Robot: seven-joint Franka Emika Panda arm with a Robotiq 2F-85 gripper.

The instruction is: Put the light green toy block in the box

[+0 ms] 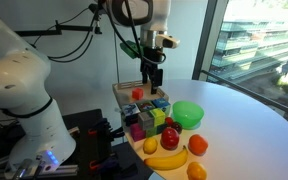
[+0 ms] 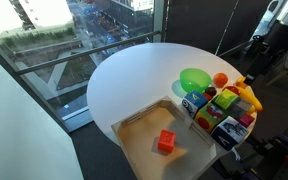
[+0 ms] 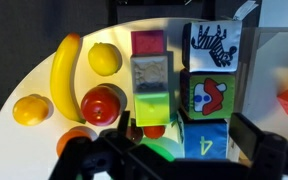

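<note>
The light green toy block (image 3: 152, 108) lies in a cluster of toy blocks, below a grey block and left of a picture block. In an exterior view it sits mid-cluster (image 1: 156, 114). The box (image 1: 124, 92) is a shallow beige tray beside the cluster, and it holds a red block (image 1: 138, 94). It also shows in an exterior view (image 2: 134, 140). My gripper (image 3: 182, 132) is open and empty. It hangs above the blocks, its fingers to either side of the light green block and a blue number block (image 3: 202, 138). In an exterior view it (image 1: 154, 75) hovers over the cluster near the box.
A big green bowl (image 1: 188, 113) stands next to the blocks. Toy fruit lies near the table's edge: a banana (image 3: 64, 70), a lemon (image 3: 104, 58), a red apple (image 3: 101, 104) and an orange (image 3: 30, 109). A zebra block (image 3: 212, 44) tops the cluster.
</note>
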